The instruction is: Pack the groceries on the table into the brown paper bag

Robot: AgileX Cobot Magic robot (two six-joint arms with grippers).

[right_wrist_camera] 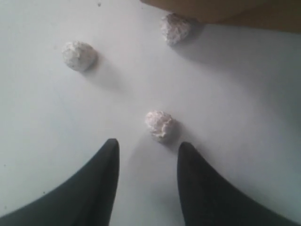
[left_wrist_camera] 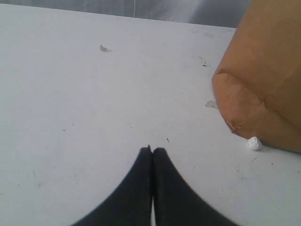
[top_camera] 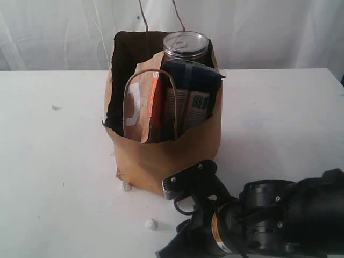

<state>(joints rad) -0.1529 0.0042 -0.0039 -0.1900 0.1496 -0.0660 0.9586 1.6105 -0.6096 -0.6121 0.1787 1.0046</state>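
Nearest us, the right arm [top_camera: 279,220] fills the front right corner of the exterior view, low over the surface [top_camera: 54,161]. Its wrist view shows the right claw [right_wrist_camera: 149,142] part spread and holding nothing. A white lump [right_wrist_camera: 160,125] lies on the surface just ahead of the gap, not touching either finger. Two more lumps [right_wrist_camera: 79,55] lie further ahead, one of them against the foot of the bag [right_wrist_camera: 221,9].

The left claw [left_wrist_camera: 154,149] is pressed together and empty. It hangs over bare surface with the bag's lower corner [left_wrist_camera: 268,80] ahead and off to one side. It is not visible in the exterior view.

Further back, the bag [top_camera: 161,156] stands upright in the middle of the surface with its ragged mouth facing up. Inside it the can [top_camera: 185,44] stands tallest at the back. The packet [top_camera: 191,72] leans in front of the can, and the pouch [top_camera: 142,102] stands on end beside the packet, behind a looped handle [top_camera: 173,102].

We see none of the groceries loose on the surface in any view. We cannot tell whether the bottle, jar and carton sit deeper in the bag. We judge the packing close to done.

The relation that matters is that the bag lies straight ahead of the right claw, past the lumps, with its long axis vertical. The right arm looks the nearer of the two. Any further drop would have to come in from above the rim, and a claw this low would nudge the paper wall.
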